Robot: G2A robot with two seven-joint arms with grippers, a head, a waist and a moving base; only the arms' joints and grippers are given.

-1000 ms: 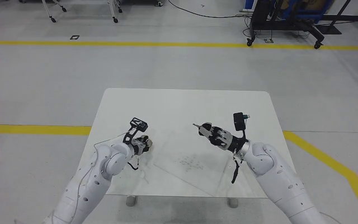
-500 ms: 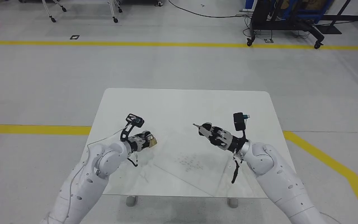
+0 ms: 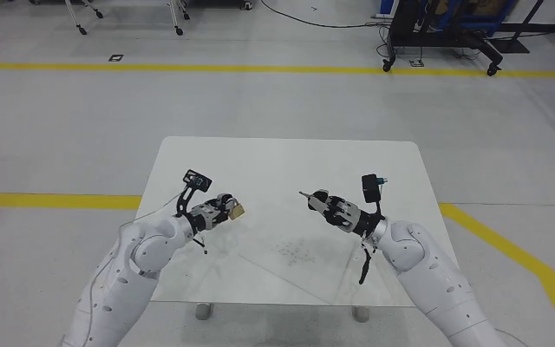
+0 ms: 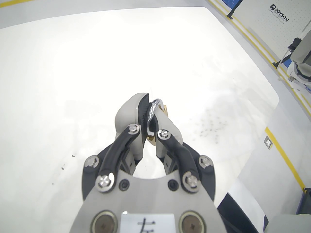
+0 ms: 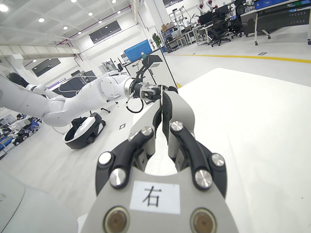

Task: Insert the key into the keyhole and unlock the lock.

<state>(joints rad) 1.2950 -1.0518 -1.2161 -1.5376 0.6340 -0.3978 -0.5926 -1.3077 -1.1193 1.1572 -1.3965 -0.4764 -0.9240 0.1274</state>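
Clamping the lock (image 4: 155,109) tight, the left gripper (image 4: 149,103) is pinching the silver shackle between its two pads, and a sliver of the brass body is peeking out beside one finger. From above, the lock is hanging over the left part of the white table (image 3: 286,160), lifted off the surface. Over on the other side, the right gripper (image 5: 163,100) is squeezing the key (image 5: 161,90) between closed pads. The thin metal blade is sticking out past the fingertips and pointing across at the left gripper. Key and lock are sitting well apart, with bare tabletop between them. As for writing, a white sticker (image 4: 147,224) with a single black character is showing on the left gripper's base, and a second sticker (image 5: 155,197) of the same kind is showing on the right gripper's base. A pale pegboard panel (image 4: 267,27) with a dark printed logo is standing on the floor beyond the table.
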